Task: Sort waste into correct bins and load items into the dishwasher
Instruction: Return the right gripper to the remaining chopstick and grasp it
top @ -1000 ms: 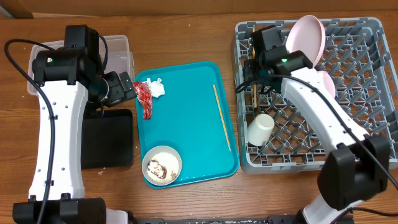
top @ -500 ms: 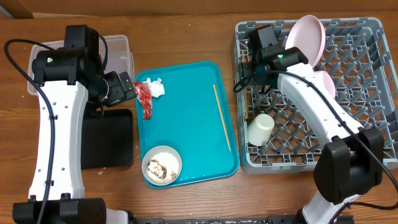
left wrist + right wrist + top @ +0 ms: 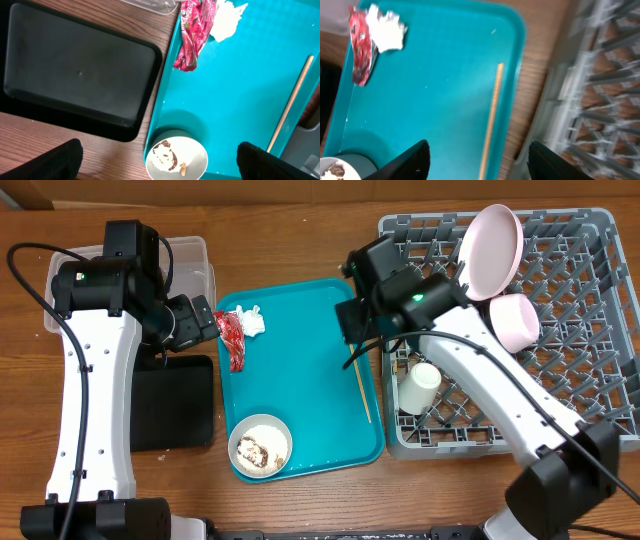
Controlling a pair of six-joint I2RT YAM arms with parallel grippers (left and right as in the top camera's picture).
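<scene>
— One thin wooden chopstick (image 3: 362, 392) remains on the teal serving tray (image 3: 300, 330)?
— Yes. Right gripper (image 3: 479, 160) has left the grey lattice dish rack (image 3: 600, 240), fingers spread above the tray; left gripper (image 3: 160, 162) hangs spread too.

White arm links (image 3: 95, 400), black joints (image 3: 110, 280), black cables (image 3: 18, 275), green status lights (image 3: 417, 298).

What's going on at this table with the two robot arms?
The two arms are clearing up after a meal. A pink plate, a pink bowl and a white cup already sit in the grey dish rack. The right claw, open and empty, hangs over a chopstick on the teal tray. The left claw, also open, hovers by the red wrapper and tissue. A bowl of rice scraps waits on the tray.
</scene>
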